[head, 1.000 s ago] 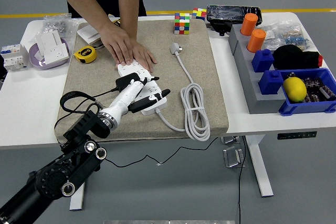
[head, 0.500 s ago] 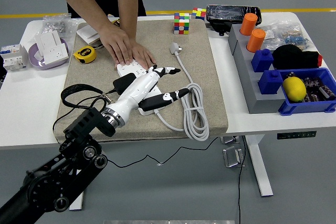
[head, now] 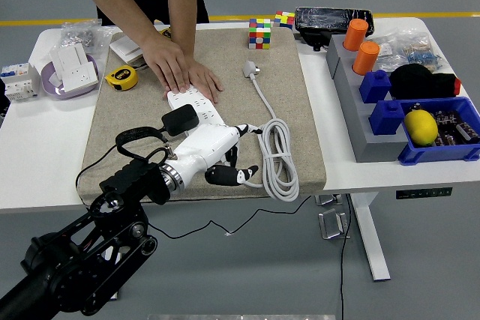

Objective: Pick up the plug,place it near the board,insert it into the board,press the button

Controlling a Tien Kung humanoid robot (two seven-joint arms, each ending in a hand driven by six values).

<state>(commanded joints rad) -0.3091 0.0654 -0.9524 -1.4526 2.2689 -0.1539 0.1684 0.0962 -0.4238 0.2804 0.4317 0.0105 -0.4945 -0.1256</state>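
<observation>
The left hand (head: 219,157) has a glossy white shell with black fingertips (head: 252,170) and a black block on its back. A silver ring joins it to a bulky black arm (head: 90,249) carrying round silver fittings and looping black cables.

A person's hand (head: 182,73) lies flat on the power strip (head: 196,104), blocking its far end. The coiled white cable (head: 276,157) fills the mat's right side. Bare mat (head: 120,121) left of the power strip leaves room.
</observation>
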